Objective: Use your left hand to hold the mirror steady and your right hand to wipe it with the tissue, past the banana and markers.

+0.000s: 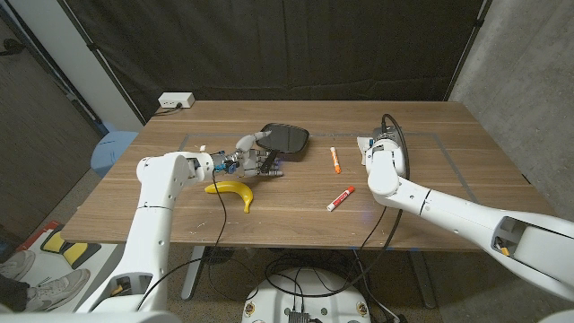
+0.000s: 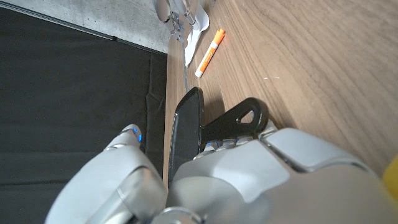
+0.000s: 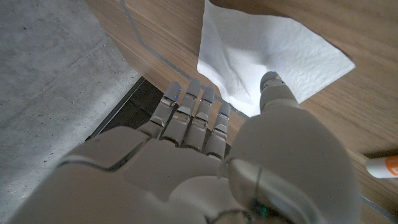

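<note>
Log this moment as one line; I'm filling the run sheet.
left hand: at mirror stand | right hand: over tissue, thumb on it, not lifted | wiping: not begun

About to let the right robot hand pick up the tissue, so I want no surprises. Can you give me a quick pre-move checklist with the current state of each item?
1. Left robot hand on the mirror: ok, fingers at its stand.
2. Mirror upright on its stand: ok.
3. Right robot hand over the tissue: ok, thumb tip at it.
4. Tissue actually gripped: not ok, it lies flat on the table.
5. Orange marker and red marker clear of the tissue: ok.
6. Banana clear of the mirror: ok.
</note>
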You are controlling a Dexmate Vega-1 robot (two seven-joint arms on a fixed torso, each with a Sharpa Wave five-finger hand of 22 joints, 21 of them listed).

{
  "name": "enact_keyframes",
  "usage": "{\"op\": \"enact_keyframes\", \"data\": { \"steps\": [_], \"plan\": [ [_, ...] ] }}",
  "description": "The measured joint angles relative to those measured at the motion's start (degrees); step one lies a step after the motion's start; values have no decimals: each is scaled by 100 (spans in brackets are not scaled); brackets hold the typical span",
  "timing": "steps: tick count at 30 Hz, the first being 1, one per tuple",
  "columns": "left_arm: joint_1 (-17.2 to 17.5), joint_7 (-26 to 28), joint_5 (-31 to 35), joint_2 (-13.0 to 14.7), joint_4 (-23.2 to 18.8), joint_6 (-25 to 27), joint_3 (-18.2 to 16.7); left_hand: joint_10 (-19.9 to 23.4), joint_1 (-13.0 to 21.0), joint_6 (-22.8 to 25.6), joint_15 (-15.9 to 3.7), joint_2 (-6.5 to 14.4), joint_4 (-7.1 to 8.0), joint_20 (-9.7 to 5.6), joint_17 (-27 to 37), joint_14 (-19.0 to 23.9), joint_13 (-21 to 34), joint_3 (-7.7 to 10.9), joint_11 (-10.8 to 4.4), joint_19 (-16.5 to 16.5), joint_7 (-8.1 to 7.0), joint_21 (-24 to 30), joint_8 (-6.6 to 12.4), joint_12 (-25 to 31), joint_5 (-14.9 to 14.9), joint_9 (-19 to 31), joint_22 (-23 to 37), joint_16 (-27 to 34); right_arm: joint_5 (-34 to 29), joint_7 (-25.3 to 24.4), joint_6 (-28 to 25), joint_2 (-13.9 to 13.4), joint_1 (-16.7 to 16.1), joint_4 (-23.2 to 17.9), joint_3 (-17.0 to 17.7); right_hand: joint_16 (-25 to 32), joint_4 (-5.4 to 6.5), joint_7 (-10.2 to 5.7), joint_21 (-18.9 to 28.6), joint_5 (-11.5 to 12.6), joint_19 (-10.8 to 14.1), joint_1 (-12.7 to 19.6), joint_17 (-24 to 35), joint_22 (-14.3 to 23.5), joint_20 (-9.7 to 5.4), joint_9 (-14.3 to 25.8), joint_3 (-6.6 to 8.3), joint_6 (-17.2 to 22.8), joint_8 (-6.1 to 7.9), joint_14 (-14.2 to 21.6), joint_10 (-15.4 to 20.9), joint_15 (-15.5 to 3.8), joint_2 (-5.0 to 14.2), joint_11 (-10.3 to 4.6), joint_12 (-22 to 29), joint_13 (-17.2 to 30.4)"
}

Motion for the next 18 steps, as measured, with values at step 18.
{"op": "enact_keyframes", "data": {
  "steps": [18],
  "plan": [
    [469,597,-52,-717,-865,315,-468,-25,-610,0,-19,680,363,-241,44,-18,-56,-531,-98,-742,0,-348,-192,-172,21,-57,101,-38,6,-623,244,-73,-293,-205,327,-88,15,33,-190,158,-184,-126,-80,1,102,1,-47,138,133,-187,74,2,-85,-31,65,-81]
  ]
}}
